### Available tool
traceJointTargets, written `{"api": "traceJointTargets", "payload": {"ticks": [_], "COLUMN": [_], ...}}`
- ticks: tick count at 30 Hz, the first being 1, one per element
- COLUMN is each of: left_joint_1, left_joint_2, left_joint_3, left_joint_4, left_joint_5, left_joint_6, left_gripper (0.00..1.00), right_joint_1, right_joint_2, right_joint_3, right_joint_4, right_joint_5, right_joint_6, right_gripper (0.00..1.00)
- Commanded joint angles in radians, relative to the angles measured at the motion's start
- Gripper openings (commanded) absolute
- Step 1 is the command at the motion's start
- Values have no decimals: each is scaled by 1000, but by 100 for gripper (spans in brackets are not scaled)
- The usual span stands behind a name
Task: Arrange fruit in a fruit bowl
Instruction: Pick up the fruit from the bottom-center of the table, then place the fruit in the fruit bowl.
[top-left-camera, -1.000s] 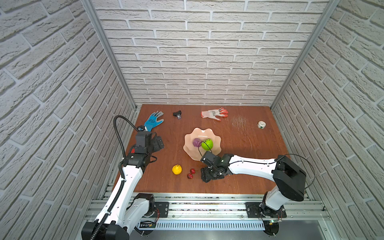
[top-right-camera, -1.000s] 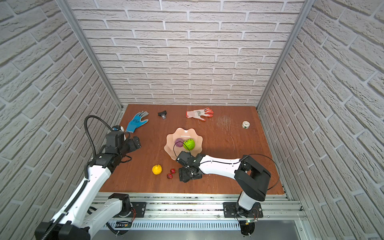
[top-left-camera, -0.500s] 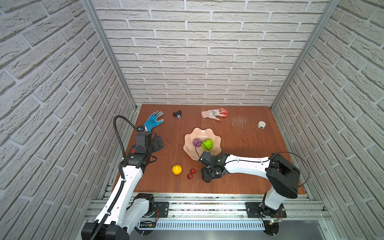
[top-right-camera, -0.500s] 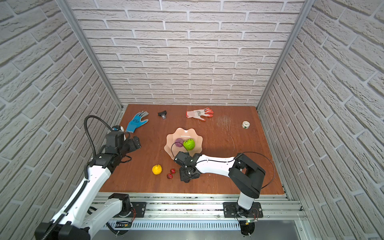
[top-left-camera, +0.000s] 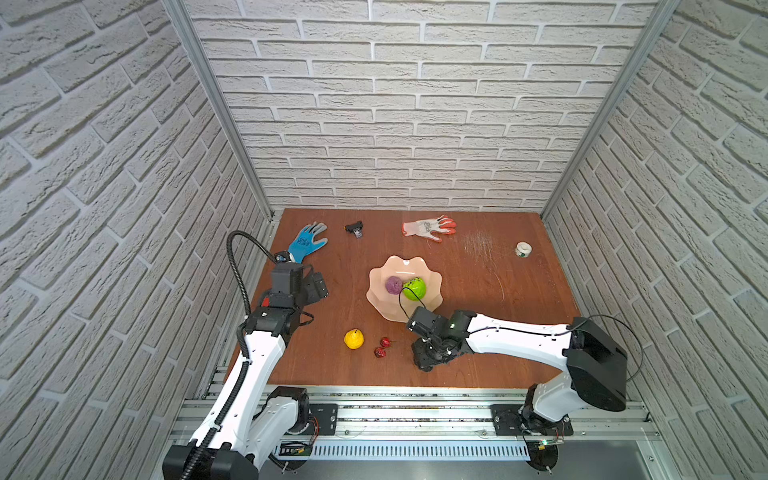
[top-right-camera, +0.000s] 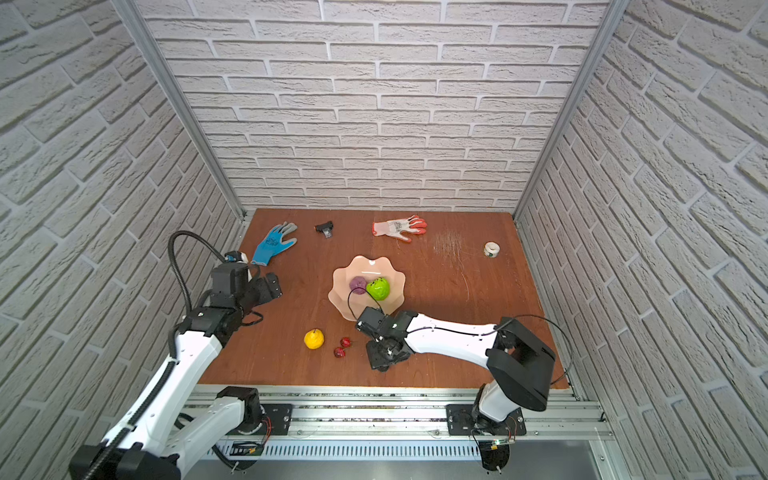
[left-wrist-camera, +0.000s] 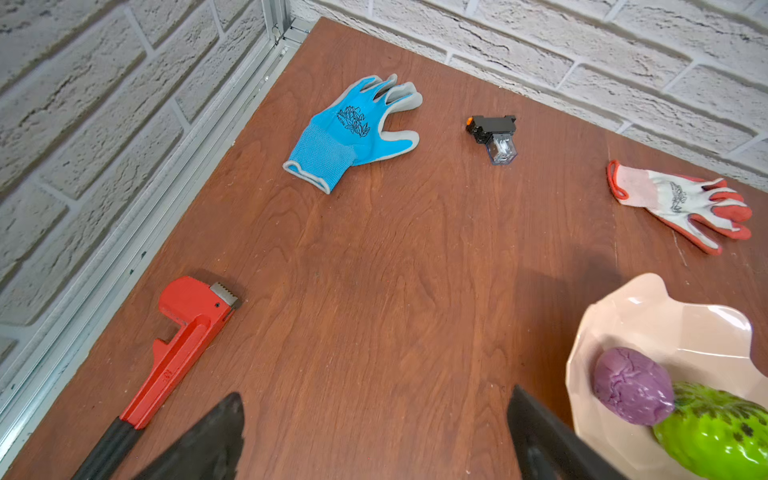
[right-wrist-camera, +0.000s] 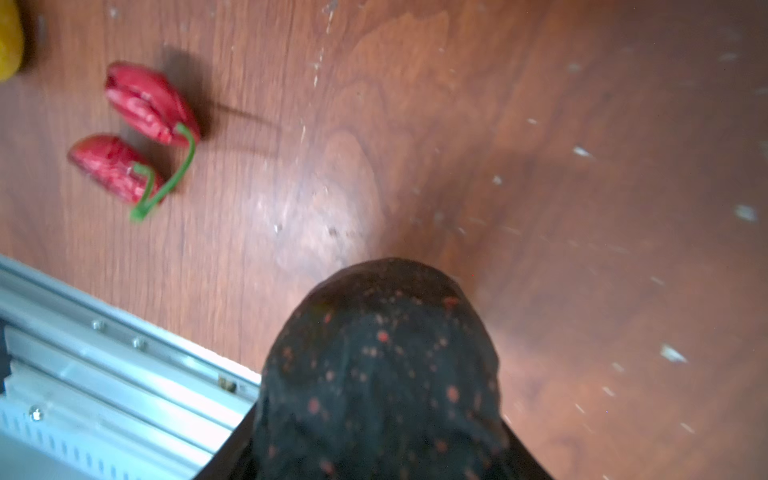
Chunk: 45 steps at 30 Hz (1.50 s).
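My right fingers (top-left-camera: 424, 362) look closed around the dark avocado (right-wrist-camera: 382, 365), low over the bench (top-left-camera: 478, 365) on the near side of the fruit bowl (top-left-camera: 405, 266), just off its rim. My left fingers (left-wrist-camera: 208, 436) stand wide and empty, apart from the bowl on my left. Inside the bowl the purple fruit (top-left-camera: 393, 285) and the green ball (top-left-camera: 414, 289) lie touching. The yellow fruit (top-left-camera: 353, 339) and the cherries (top-left-camera: 382, 347) sit on the bench, near the bowl's front and to my left.

To do this carry well, I would rise clear of the wavy rim before crossing it. Then I would come down over the bare part of the bowl beside the green ball and let go low, so nothing rolls or gets knocked. The avocado tapers, so I judge a firm hold matters.

In both top views my wrist covers the avocado entirely. My wrist picture is blurred and barely shows my fingertips, and I cannot tell whether the avocado touches the bench. My arm hides part of the bowl's near rim.
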Motion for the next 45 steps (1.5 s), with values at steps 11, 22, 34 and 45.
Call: {"api": "traceJointTargets", "payload": {"ticks": [11,22,34,45], "left_joint_1": [7,16,16,16], "left_joint_2": [-42,-92,-47,-46], "left_joint_3": [-13,-5,12,13], "left_joint_4": [3,-39,-22,-25], "left_joint_5": [-10,-36,-15,-18], "left_joint_6": [-13,-1,-9,-11], "left_gripper": [98,98,98,98], "right_joint_1": [-84,-199,-213,-212], "right_joint_2": [141,408,522,577], "right_joint_3": [503,687,729,777], "right_joint_4": [-245,-192,-231,-300], "right_joint_5": [79,-40,22,161], "right_joint_6": [-431,-565,-633,-683], "right_gripper": [47,48,50,51]}}
